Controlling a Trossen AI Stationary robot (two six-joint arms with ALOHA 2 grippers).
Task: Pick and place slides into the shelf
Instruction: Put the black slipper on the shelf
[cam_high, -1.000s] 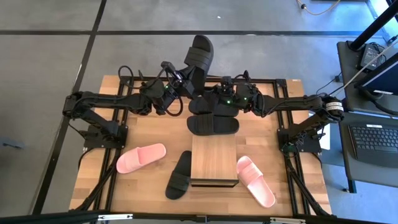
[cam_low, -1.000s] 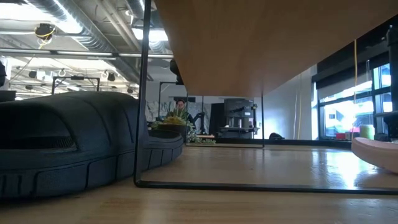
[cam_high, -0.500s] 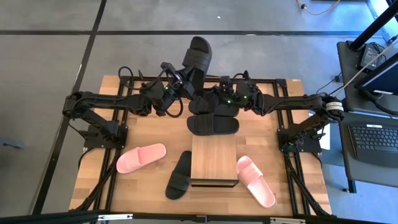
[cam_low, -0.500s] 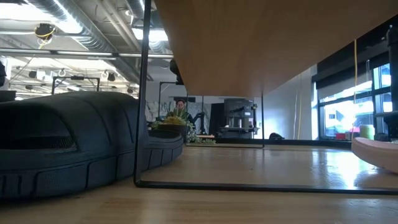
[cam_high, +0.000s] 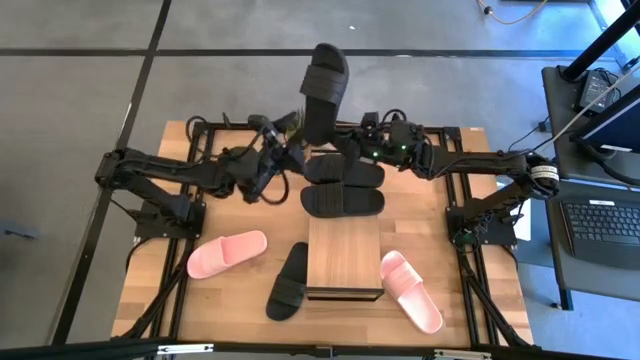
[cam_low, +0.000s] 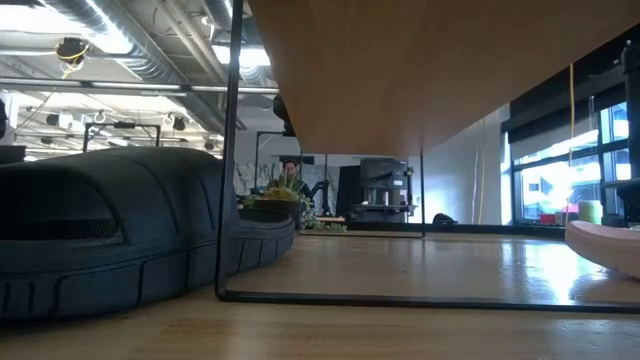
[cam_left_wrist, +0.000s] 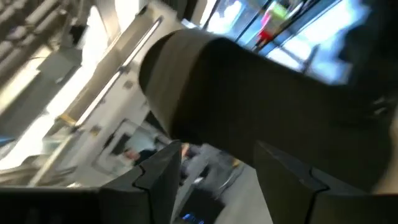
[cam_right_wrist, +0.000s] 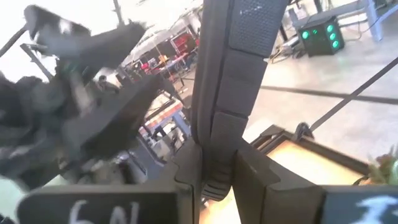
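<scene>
Grey concrete floor surrounds the pale wooden tabletop (cam_high: 230, 215) in its black frame; desk with a laptop (cam_high: 605, 222) at 3 o'clock.

Low wood-grain plank shelf (cam_high: 345, 255) sits at 6 o'clock of table centre. Two black slides rest on its top; the low view looks under it, and the space beneath the plank that shows there is bare.

On the shelf: two matte black foam slides side by side near 12 o'clock, the nearer one (cam_high: 343, 200) and the farther one (cam_high: 345, 170) partly under the arms. Third black slide (cam_high: 288, 282) touches the shelf's 9 o'clock edge. Light pink slide (cam_high: 227, 252) at 8 o'clock, second pink slide (cam_high: 411, 291) at 4 o'clock, just beside the shelf.

Fourth black slide (cam_high: 322, 90) is raised at 12 o'clock, overhanging the table's far edge.

Right gripper (cam_high: 352, 142): fingers (cam_right_wrist: 186, 165) nearly shut, pinching the raised slide's edge.

Left gripper (cam_high: 290, 148): fingers (cam_left_wrist: 158, 171) spread wide, slide just ahead of them, no grip visible.

Versus a second ago: left opened and backed off toward 6 o'clock; raised slide moved slightly toward 12 o'clock. Everything on the table is unchanged.

Left wrist view is blurred, so contact there is unclear. Low view crops the near black slide and one pink slide.
</scene>
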